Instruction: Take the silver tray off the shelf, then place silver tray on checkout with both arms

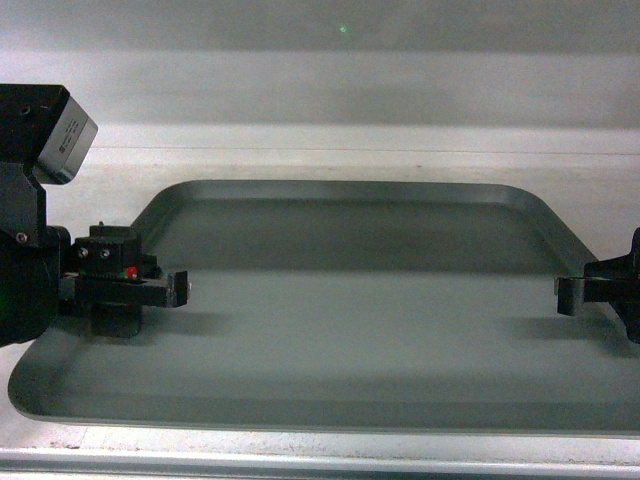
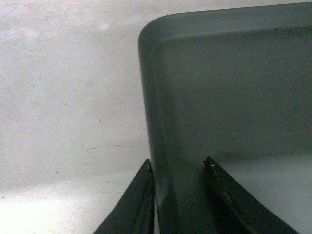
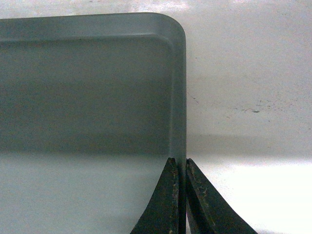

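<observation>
One silver tray (image 1: 340,300) and two grippers, that is the whole count from where I stand. The tray lies flat on the white shelf (image 1: 330,140), its long side running left to right, its near rim just behind the shelf's lipped front edge and its far rim short of the pale back wall. Nothing sits in the tray, and its grey floor shows only the shadows of the two arms. The left gripper (image 1: 178,290) reaches in over the tray's left short edge, carried by a bulky black body with a small red part on top and a grey-faced camera block above it. In the left wrist view its two fingers (image 2: 229,204) stand apart, one outside the rim over the shelf and one inside over the tray floor, with the rim running between them and a clear gap on the inner side, so this gripper is parted and straddling the edge rather than pinching it. The right gripper (image 1: 568,296) comes in over the right short edge, and in the right wrist view its fingers (image 3: 165,204) are drawn tight together with the tray's rim clamped between them
</observation>
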